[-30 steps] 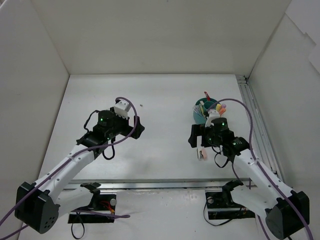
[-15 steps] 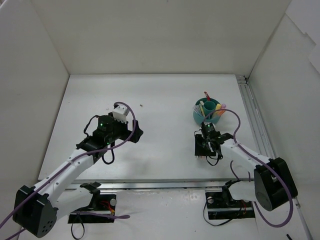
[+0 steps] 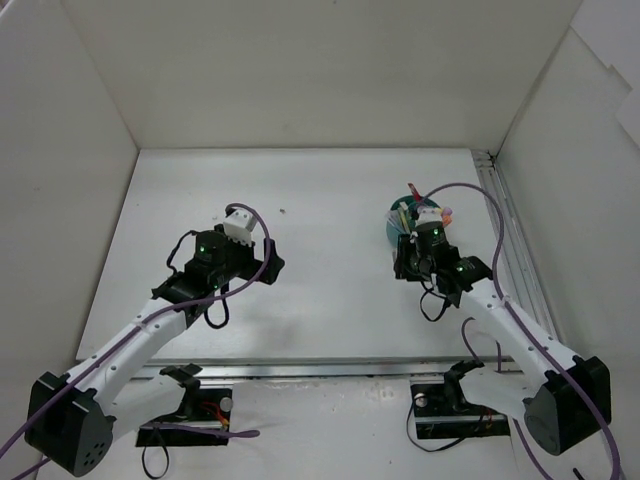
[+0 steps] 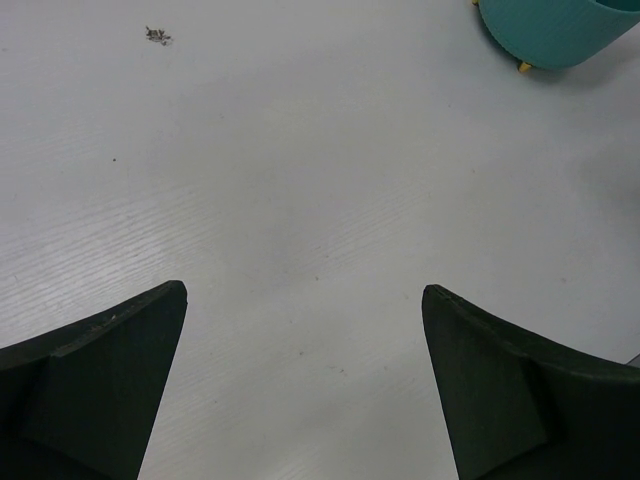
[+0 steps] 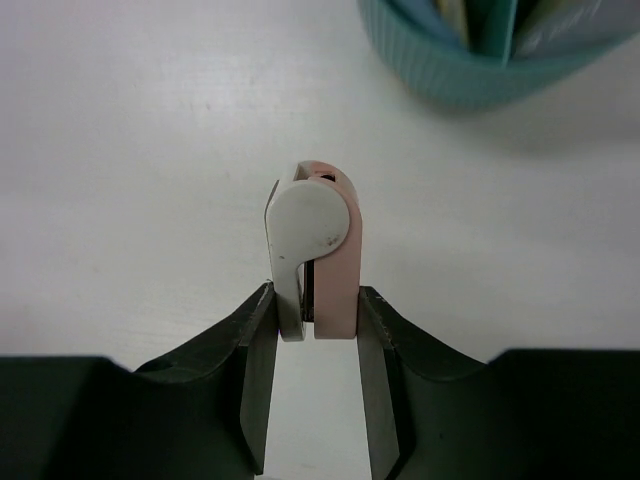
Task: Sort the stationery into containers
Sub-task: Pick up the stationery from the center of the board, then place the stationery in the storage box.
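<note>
The right hand (image 5: 316,298) is clenched on a small pink-and-white piece (image 5: 322,228) of stationery. One finger presses its white rounded side and the other its pink side. The piece stands upright between the fingers, and it hangs above the desk.

Just beyond the piece, to the far right in the wrist view, stands the round teal organiser (image 5: 470,72). Its ribbed wall is apart from the piece, and an inner divider shows at its rim. From above, the right arm's wrist covers the organiser's near side. Only its left rim (image 3: 396,228) shows, with a red pen (image 3: 415,190), a yellow marker (image 3: 402,212) and a pink marker (image 3: 446,213) sticking out of it.

The left hand (image 4: 302,292) is released, its dark fingers spread wide over bare desk on the left side, well apart from the organiser and gripping nothing. In its wrist view the organiser sits at the far right corner, and a small dark speck (image 4: 157,35) lies on the desk at the far left.

A metal rail (image 3: 500,225) runs along the desk's right edge, just right of the organiser. White walls enclose the desk on the left, far and right sides. Purple cables (image 3: 262,262) loop over both arms.
</note>
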Controlling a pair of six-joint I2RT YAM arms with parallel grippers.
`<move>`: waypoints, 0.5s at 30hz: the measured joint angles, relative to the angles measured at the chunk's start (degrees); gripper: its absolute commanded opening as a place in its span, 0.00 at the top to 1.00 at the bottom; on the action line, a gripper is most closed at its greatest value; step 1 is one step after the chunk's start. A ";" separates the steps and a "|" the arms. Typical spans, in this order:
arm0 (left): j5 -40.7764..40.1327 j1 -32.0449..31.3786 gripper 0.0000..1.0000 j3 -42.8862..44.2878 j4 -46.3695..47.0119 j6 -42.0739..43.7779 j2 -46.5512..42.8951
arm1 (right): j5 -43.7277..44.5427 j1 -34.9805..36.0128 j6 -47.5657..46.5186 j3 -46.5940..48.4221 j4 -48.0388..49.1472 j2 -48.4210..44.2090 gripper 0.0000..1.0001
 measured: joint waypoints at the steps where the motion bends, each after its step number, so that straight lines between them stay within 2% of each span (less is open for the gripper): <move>1: -0.24 0.00 0.00 0.00 0.00 0.00 -0.04 | 1.22 0.00 -1.01 2.36 -0.07 -0.09 0.75; 6: -1.77 0.00 0.00 0.02 -0.76 0.04 -0.35 | 6.69 -1.36 -6.32 16.31 1.53 3.21 0.76; 15: -5.88 0.00 0.00 1.97 -3.34 0.17 -0.81 | 6.75 -8.35 -14.27 34.01 3.96 21.03 0.76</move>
